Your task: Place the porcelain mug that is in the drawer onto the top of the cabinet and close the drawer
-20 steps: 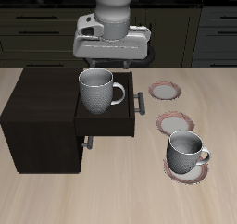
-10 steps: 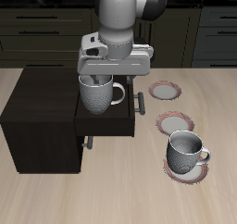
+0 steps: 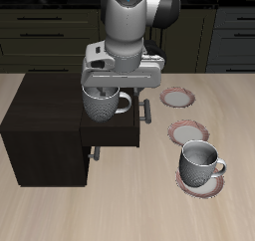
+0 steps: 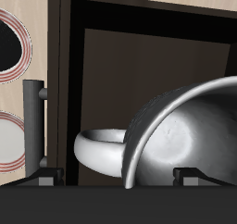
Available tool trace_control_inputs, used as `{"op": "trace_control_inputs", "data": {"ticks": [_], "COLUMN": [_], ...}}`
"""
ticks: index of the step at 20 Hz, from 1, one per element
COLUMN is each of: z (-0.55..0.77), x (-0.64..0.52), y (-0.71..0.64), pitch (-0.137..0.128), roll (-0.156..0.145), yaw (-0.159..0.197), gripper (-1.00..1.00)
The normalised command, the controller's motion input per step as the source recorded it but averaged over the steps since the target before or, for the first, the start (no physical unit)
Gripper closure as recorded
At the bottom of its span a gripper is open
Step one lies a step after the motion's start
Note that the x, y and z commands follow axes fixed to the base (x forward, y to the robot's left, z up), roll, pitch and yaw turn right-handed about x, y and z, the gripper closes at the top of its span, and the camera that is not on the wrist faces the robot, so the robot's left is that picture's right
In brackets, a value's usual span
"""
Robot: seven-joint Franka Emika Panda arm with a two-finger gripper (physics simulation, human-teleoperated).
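One porcelain mug [image 3: 103, 104], open drawer [image 3: 127, 133], pincer [image 3: 100, 90] above

Gripper [image 3: 103, 89] has come down from above the drawer [image 3: 115, 131] to the mug [image 3: 103, 105] rim, now covering its top edge; a second ago it hung clear behind it. Arm shifted slightly forward and lower. In the wrist view the mug [image 4: 176, 135] looms close.

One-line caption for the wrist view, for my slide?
Gripper poised over the pale speckled porcelain mug in the open dark wooden drawer.
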Motion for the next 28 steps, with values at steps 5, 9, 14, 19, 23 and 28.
{"op": "trace_control_inputs", "data": {"ticks": [5,9,14,19,23,28], "z": [-0.11,0.03,0.11,0.28,0.45,0.45], "x": [-0.05,-0.04,-0.06,-0.09,-0.19,-0.19], "y": [-0.14,-0.12,-0.08,-0.04,0.00,-0.08], "pitch": [0.018,-0.005,-0.015,-0.038,-0.060,-0.055], "roll": [-0.017,-0.023,-0.011,-0.010,0.015,0.001], "yaw": [-0.019,-0.013,-0.015,-0.001,-0.007,0.001], "gripper": [1.00,1.00,1.00,1.00,1.00,1.00]}}
